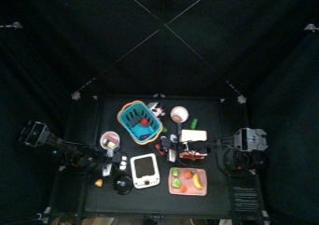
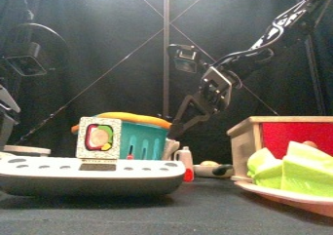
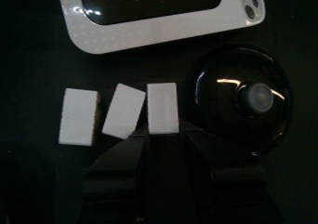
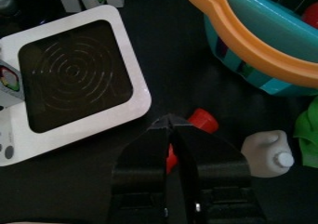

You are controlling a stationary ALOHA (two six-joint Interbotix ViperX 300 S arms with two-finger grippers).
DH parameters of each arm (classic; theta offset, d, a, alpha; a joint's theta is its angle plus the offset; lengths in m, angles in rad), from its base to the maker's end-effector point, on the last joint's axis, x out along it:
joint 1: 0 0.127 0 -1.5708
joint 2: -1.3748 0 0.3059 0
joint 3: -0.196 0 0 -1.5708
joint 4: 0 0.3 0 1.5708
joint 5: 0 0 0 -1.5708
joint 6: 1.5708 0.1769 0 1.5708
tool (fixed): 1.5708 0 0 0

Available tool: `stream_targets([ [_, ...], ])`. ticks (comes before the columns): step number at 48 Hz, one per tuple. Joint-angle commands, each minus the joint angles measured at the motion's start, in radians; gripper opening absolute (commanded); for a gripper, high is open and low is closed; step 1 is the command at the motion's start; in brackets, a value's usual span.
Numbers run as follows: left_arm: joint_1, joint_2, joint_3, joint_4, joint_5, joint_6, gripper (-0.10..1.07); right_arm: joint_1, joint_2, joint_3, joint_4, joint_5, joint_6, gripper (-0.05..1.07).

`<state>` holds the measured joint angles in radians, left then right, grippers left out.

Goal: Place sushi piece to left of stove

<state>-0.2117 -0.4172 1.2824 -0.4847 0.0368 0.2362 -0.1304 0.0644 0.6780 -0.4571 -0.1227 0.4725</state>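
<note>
Seen from above, a small black bench point(image 1: 93, 196) sits at the lower middle of the frame, crowded with toys. The white stove point(image 1: 145, 171), with its dark round burner, lies near the lower centre. A pink tray point(image 1: 188, 181) of coloured food sits just to its right, and a teal basket point(image 1: 140, 122) with an orange rim stands above it.

In the front view, a sushi piece point(image 2: 97, 138) stands upright on the stove at the left of the frame.

The left claw point(image 3: 165, 158) has its jaws slightly apart, hovering over three white blocks point(image 3: 122, 111) beside a dark round lid point(image 3: 246, 99).

The right claw point(image 4: 166, 139) has its jaws together, empty, beside the stove.
</note>
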Motion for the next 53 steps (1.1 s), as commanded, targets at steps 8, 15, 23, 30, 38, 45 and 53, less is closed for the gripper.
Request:
stream_targets([
  [8, 0.017, 0.000, -0.011, 0.020, 0.003, 0.000, 0.61, 0.002, -0.020, -0.023, 0.002, -0.003, 0.000, 0.45],
  [15, 0.015, -0.002, -0.011, 0.017, 0.020, 0.000, 0.63, 0.002, -0.018, -0.023, 0.002, -0.003, 0.000, 0.45],
  [23, 0.014, -0.002, -0.015, 0.015, 0.021, 0.000, 0.67, 0.002, -0.018, -0.023, 0.000, -0.003, 0.000, 0.45],
  [30, 0.012, -0.002, -0.021, 0.015, 0.023, 0.000, 0.74, 0.002, -0.018, -0.023, 0.002, -0.003, -0.002, 0.45],
  [38, 0.012, -0.003, -0.031, 0.015, 0.021, 0.000, 0.78, 0.002, -0.018, -0.023, 0.002, -0.003, -0.002, 0.45],
  [45, 0.008, -0.018, -0.043, 0.015, 0.023, 0.000, 0.78, 0.002, -0.018, -0.023, 0.002, -0.003, 0.000, 0.45],
  [53, -0.025, -0.051, -0.049, 0.011, 0.051, -0.002, 0.78, 0.002, -0.018, -0.023, 0.000, -0.003, -0.002, 0.45],
])
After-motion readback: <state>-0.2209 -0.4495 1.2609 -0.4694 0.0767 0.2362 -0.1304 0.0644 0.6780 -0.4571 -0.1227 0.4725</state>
